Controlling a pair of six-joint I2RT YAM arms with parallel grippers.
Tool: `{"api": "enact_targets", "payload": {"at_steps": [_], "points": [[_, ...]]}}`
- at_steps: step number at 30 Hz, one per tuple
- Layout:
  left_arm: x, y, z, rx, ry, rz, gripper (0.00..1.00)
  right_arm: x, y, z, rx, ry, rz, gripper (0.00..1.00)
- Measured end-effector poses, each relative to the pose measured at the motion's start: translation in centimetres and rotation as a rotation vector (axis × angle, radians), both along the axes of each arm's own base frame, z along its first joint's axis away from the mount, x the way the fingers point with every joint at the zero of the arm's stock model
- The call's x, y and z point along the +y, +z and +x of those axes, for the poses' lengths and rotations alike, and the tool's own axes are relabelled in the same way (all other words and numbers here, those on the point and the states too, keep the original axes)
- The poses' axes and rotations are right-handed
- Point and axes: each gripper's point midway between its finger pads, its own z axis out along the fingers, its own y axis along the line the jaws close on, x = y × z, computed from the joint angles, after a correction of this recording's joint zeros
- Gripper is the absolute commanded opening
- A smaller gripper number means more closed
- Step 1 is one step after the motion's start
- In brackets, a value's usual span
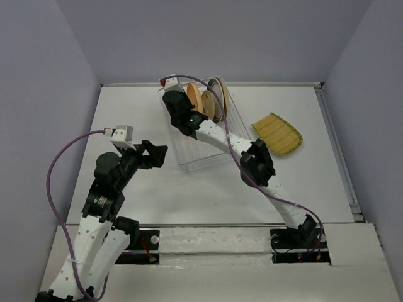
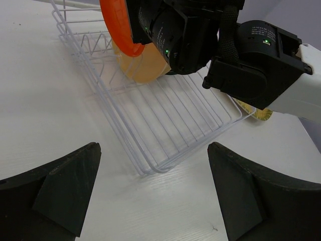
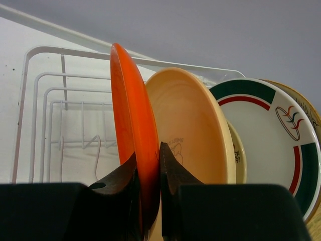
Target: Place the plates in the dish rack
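The white wire dish rack [image 1: 208,154] lies mid-table. A tan plate [image 3: 190,130], a white plate with a teal rim [image 3: 273,130] and the edge of a cream plate [image 3: 313,108] stand upright in its far end. My right gripper [image 3: 148,160] is shut on the rim of the glossy orange plate [image 3: 128,125] and holds it upright just left of the tan plate; I cannot tell if it rests on the wires. The yellow-green striped plate [image 1: 277,133] lies flat on the table right of the rack. My left gripper [image 2: 155,165] is open and empty near the rack's near corner [image 2: 150,168].
The right arm [image 1: 252,160] stretches diagonally over the rack's near half. Grey walls close in the table on the left, far and right sides. In the left wrist view, the right wrist [image 2: 251,65] hangs above the rack's wires.
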Motion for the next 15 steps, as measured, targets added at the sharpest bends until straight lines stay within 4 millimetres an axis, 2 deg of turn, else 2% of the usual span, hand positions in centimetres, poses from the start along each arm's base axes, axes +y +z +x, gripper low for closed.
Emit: {"api": "enact_targets", "payload": {"at_steps": [8, 15], "points": [[0.0, 0.0, 0.0, 0.000, 0.000, 0.000, 0.99, -0.4, 0.4, -0.2, -0.003, -0.008, 0.005, 0.07], [0.0, 0.0, 0.0, 0.000, 0.000, 0.000, 0.99, -1.9, 2.3, -0.7, -0.019, -0.046, 0.017, 0.07]]}}
